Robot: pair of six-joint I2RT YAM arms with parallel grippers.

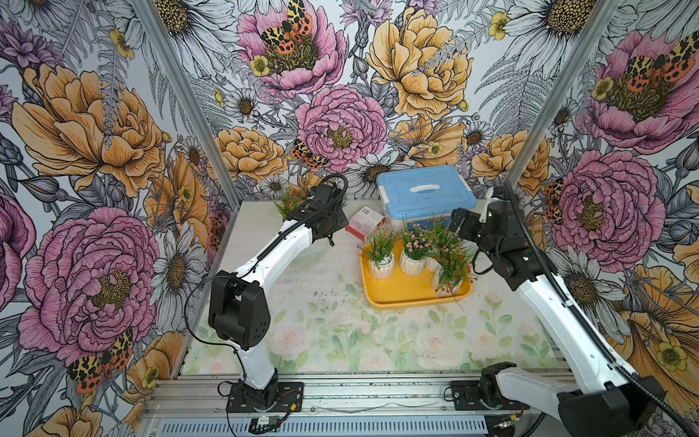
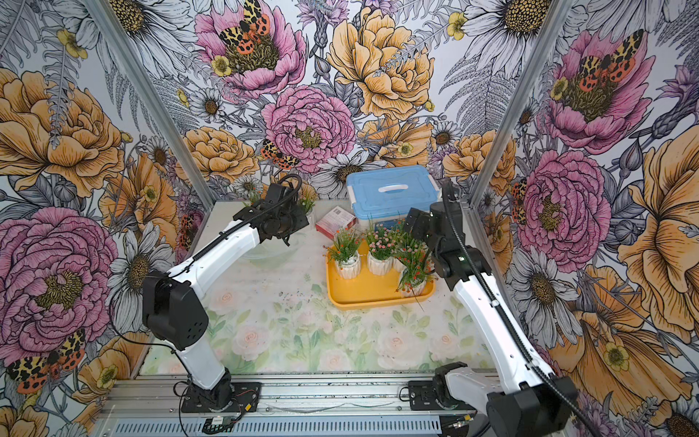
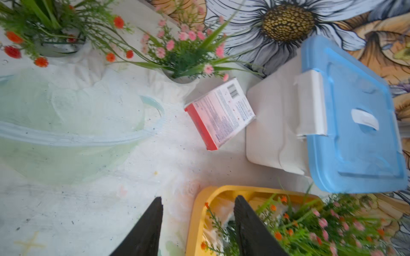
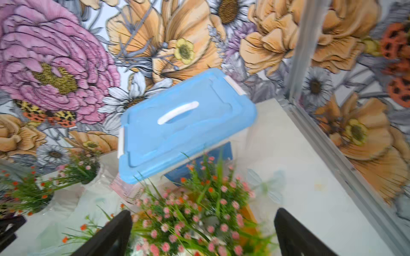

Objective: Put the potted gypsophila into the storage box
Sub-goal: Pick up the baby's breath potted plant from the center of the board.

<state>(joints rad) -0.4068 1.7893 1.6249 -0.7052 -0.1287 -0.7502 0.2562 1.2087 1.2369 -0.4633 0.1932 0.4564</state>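
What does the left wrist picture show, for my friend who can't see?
The left gripper hangs open and empty by a corner of the shallow yellow plastic tray holding flowering white pots. Beyond are a red-and-white carton, a blue-lidded plastic box and two more pots.

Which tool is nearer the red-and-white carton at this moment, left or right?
Left. The left tool hangs open just short of the red-and-white carton, by a corner of the storage box. The right tool hovers over potted gypsophila at its opposite end, farther off.
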